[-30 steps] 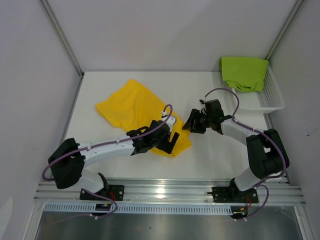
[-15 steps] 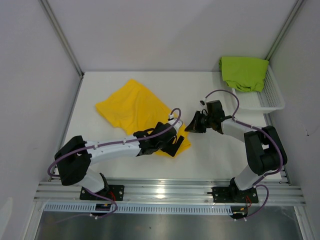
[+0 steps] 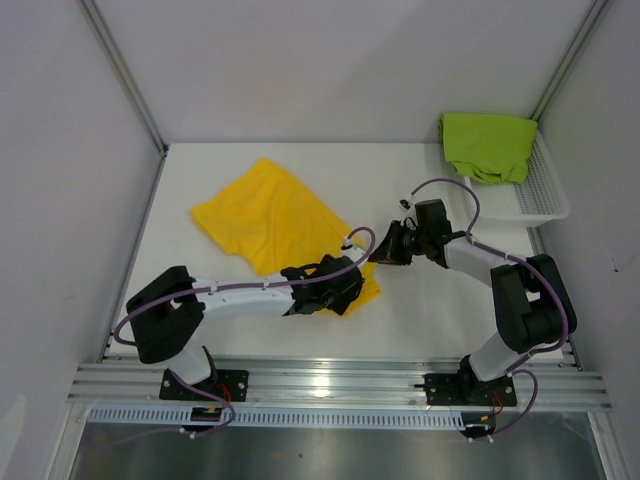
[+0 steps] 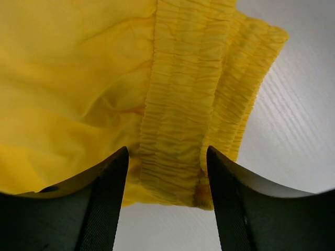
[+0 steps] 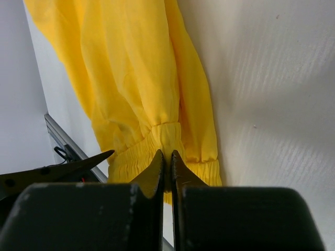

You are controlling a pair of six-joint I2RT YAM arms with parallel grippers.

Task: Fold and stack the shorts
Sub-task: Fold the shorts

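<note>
Over the white desk [image 3: 420, 315], seen from above, the yellow shorts [image 3: 275, 220] lie spread out left of centre, one corner reaching toward the near right; the left claw [image 3: 345, 290] sits low on that near corner, and the right claw [image 3: 385, 248] meets the same end from the right side; the green shorts [image 3: 488, 145] are heaped in the white basket [image 3: 548, 205] at the far right corner, well apart from the yellow pair. At the left wrist, the left claw [image 4: 166, 151] has its two dark fingers [image 4: 104, 198] standing apart, straddling the gathered waistband [image 4: 178, 104] of the yellow shorts [image 4: 68, 78], which lies flat on the desk [image 4: 293, 120]; whether the fingers press the cloth cannot be told. At the right wrist, the right claw [image 5: 166, 156] has its tips drawn together, pinched on a raised fold of the waistband [image 5: 165, 137]; the yellow shorts [image 5: 131, 63] stretch away from it across the desk [image 5: 261, 78]; a finger of the left claw [image 5: 57, 171] shows just beside, at lower left.
</note>
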